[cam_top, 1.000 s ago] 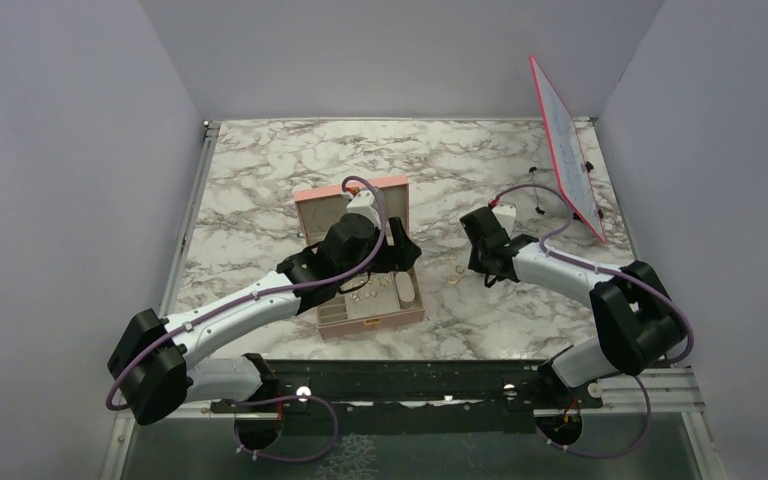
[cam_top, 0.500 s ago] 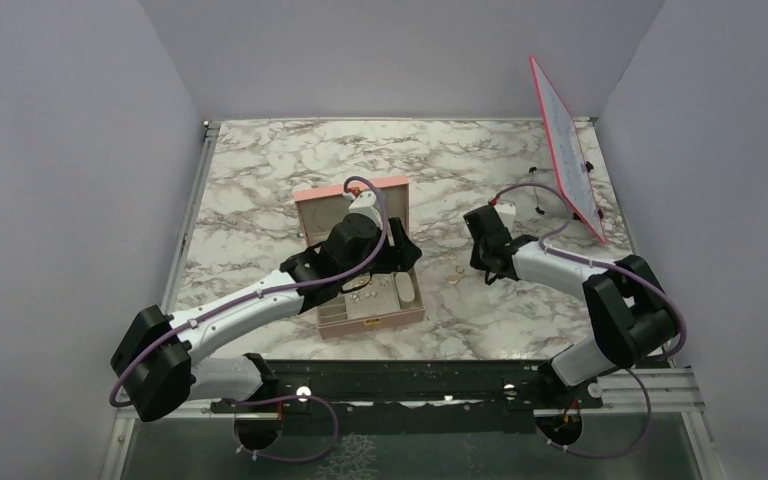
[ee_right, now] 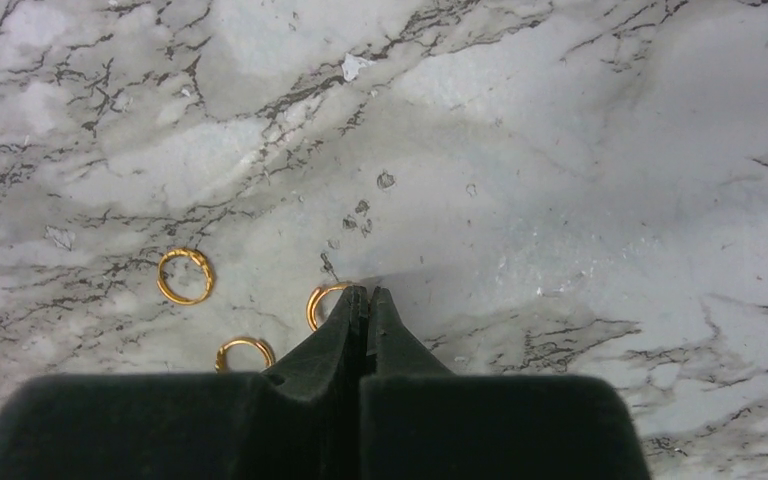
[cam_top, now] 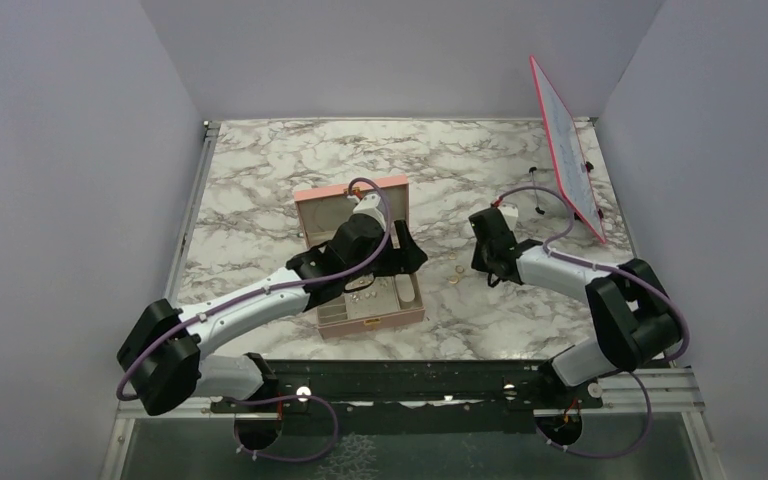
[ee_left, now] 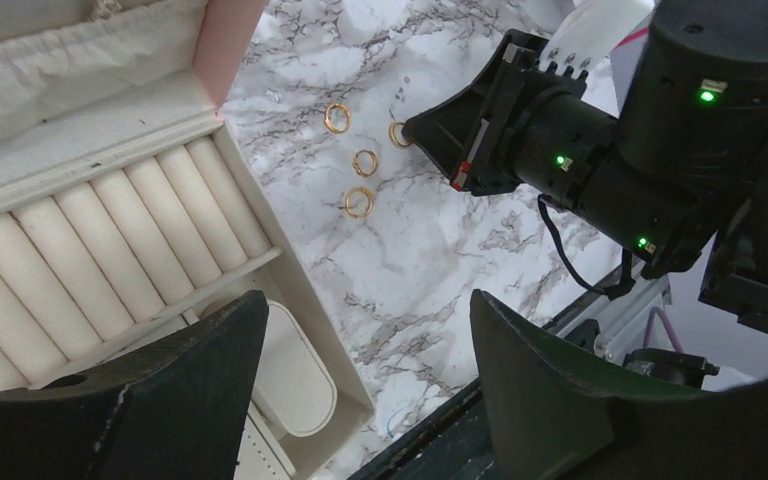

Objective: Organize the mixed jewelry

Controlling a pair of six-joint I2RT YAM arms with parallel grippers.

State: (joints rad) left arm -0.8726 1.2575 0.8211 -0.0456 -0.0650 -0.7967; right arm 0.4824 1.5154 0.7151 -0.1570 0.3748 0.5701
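Right fingers [cam_top: 482, 264] are down at the tabletop [cam_top: 260, 170] in the top view, just right of a small cluster of gold rings [cam_top: 454, 276]; can't read their state from up here. Left fingers [cam_top: 404, 256] hang over the right side of the open pink box [cam_top: 375, 322]. The rings lie loose on the marble between the box and the right arm

Left wrist view: left fingers [ee_left: 190, 385] are spread wide with nothing between them, above the box's right edge. The ring rolls [ee_left: 110, 235] hold nothing where visible. Four rings sit on the tabletop beyond the box wall, close together but apart. The far-right ring [ee_left: 398, 133] sits against the tip of the right fingers

Right wrist view: right fingers [ee_right: 355, 325] are pressed together with no gap, tips at the tabletop on the edge of that far-right ring [ee_right: 322, 303], which is half hidden behind them. Can't tell if the rim is pinched or only touched. A left ring [ee_right: 184, 276] and a lower ring [ee_right: 244, 348] lie clear of the fingers

Handling, my read: light, rigid, thin smooth metal lying flat on hard polished stone, so it'll skate or flick away if nudged. Best hold is across the band, one finger inside the hoop and one outside. A light squeeze is enough; the risk is losing it, not crushing it
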